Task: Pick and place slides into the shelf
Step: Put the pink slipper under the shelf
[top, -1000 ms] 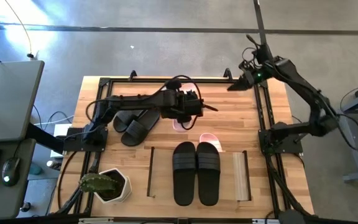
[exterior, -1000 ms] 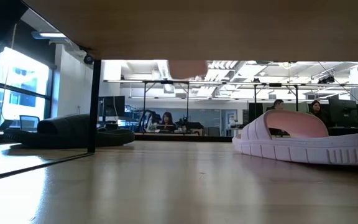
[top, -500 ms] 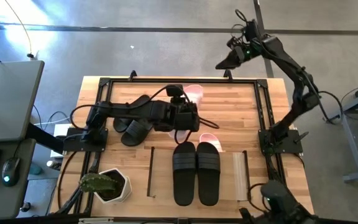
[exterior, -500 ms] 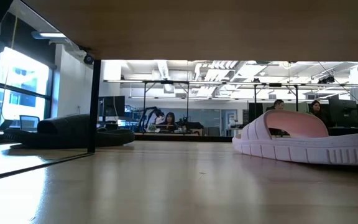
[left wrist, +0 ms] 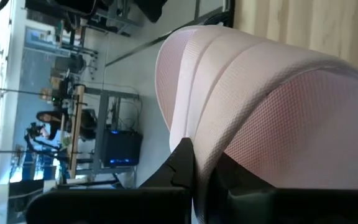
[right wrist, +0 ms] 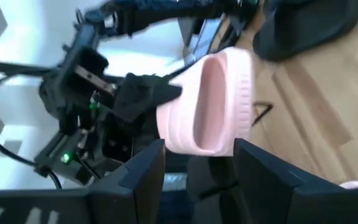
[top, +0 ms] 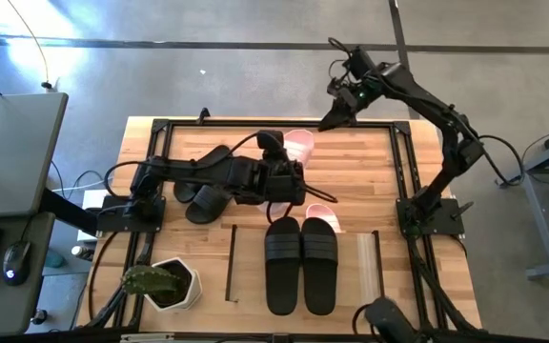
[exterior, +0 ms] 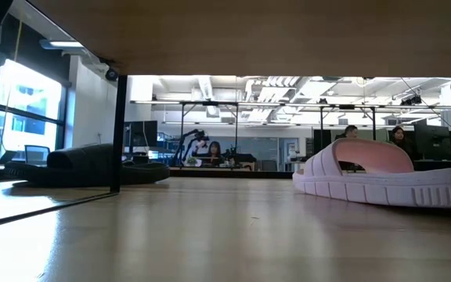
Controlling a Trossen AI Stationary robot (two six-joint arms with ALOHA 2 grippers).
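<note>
Your pink slide (top: 298, 145) is up in the air near the far edge of the table (top: 417, 152), and the left gripper (top: 292, 160) is shut tight on its wide strap. In the left wrist view the pink strap (left wrist: 260, 106) fills the right part of the picture, and you see both dark fingers (left wrist: 182, 165) pinching it. The other pink slide (top: 320, 215) lies flat on the table, half hidden behind the black pair (top: 300, 262) that sits on top of the shelf (top: 370, 272). From the low view you see that pink slide (exterior: 382, 180) from the side, cut off at the edge. Another black pair (top: 203, 195) lies under the left arm, partly covered. Your right gripper (top: 336, 114) hangs just past the far edge, near the lifted slide, with its fingers (right wrist: 145, 177) spread apart and nothing between them. A white plant pot (top: 193, 292) stands at the near left corner.
</note>
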